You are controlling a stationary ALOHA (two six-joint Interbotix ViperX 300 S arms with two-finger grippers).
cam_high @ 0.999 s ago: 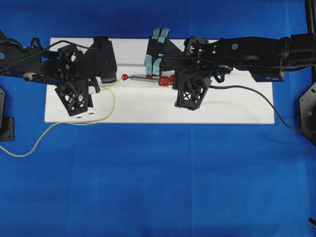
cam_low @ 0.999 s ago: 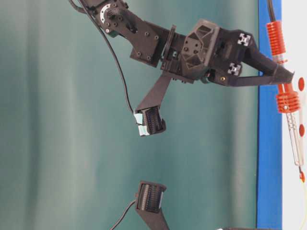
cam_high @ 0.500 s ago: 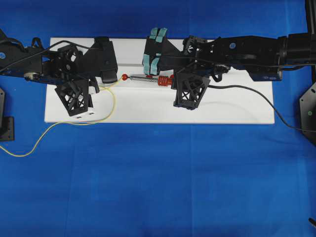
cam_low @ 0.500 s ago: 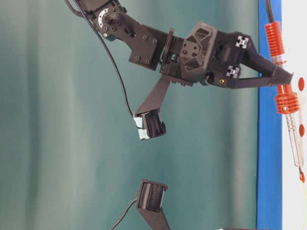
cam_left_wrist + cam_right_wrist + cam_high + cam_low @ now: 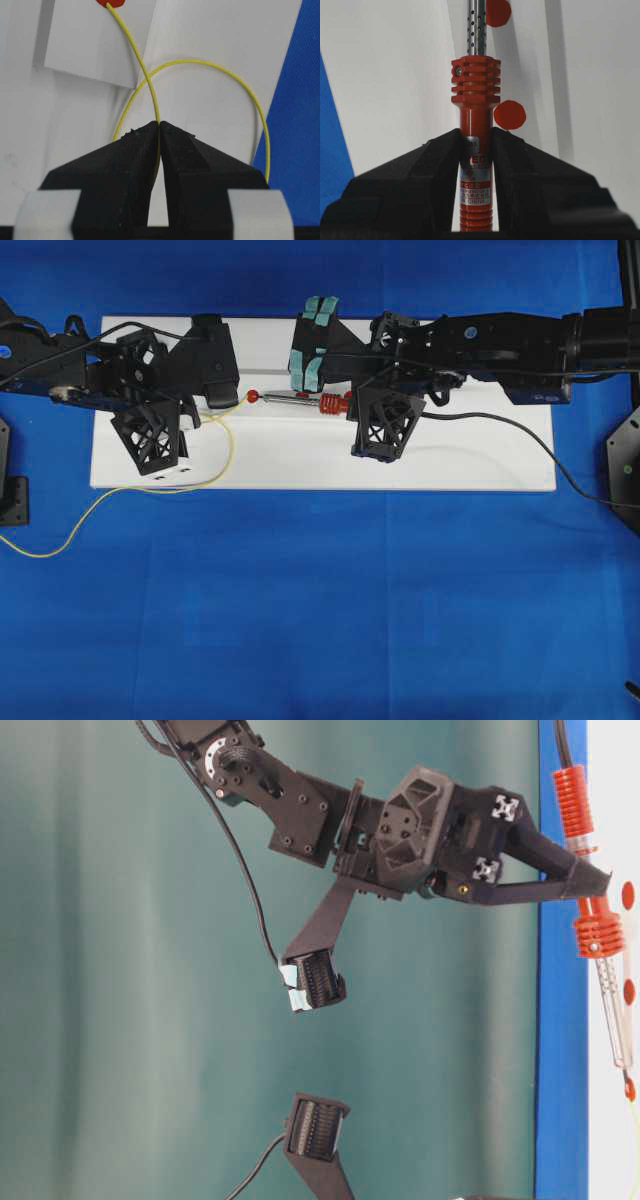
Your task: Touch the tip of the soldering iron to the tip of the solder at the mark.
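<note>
The soldering iron (image 5: pixel 300 397) lies level over the white board (image 5: pixel 450 455), its silver shaft pointing left at the red mark (image 5: pixel 253 396). My right gripper (image 5: pixel 343 400) is shut on its red body just behind the ribbed collar (image 5: pixel 475 80). The solder (image 5: pixel 229 445) is a thin yellow wire, and my left gripper (image 5: pixel 159 122) is shut on it. Its free end reaches up to the mark (image 5: pixel 111 2). In the table-level view the iron's shaft (image 5: pixel 620 1010) ends close to the mark (image 5: pixel 630 1088). Whether the two tips touch I cannot tell.
The iron's black cord (image 5: pixel 520 435) trails right across the board onto the blue cloth (image 5: pixel 320 620). The solder's slack loops off the board's left front corner (image 5: pixel 60 540). Two more red dots (image 5: pixel 510 115) lie beside the iron. Black brackets (image 5: pixel 625 470) stand at the side edges.
The right arm shifted slightly about a second ago, the iron barely moving with it. Since half a second ago nothing has visibly moved. Both grips are unchanged.
</note>
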